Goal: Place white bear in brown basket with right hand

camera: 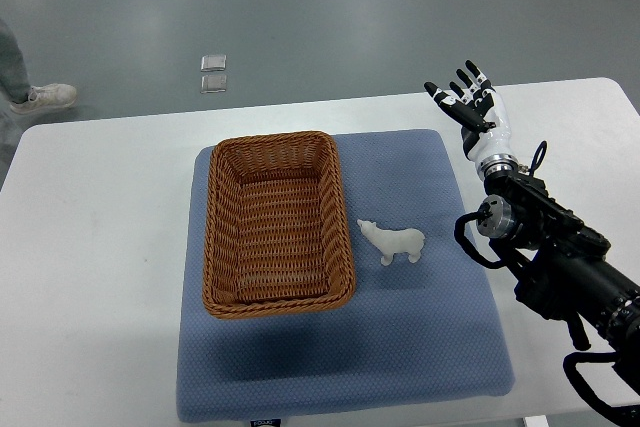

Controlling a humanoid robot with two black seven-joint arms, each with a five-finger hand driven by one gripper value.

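Just beside the brown basket [278, 222] stands the white bear [393, 241]; right hand [466, 99] well apart, fingers spread, empty

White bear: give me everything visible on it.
The white bear is a small polar bear figurine, matte white, probably plastic or resin. It stands upright on four legs on the blue mat, head toward the brown basket, just outside the basket's right wall without touching it. Nothing holds it: the right hand is open, well off beyond it.
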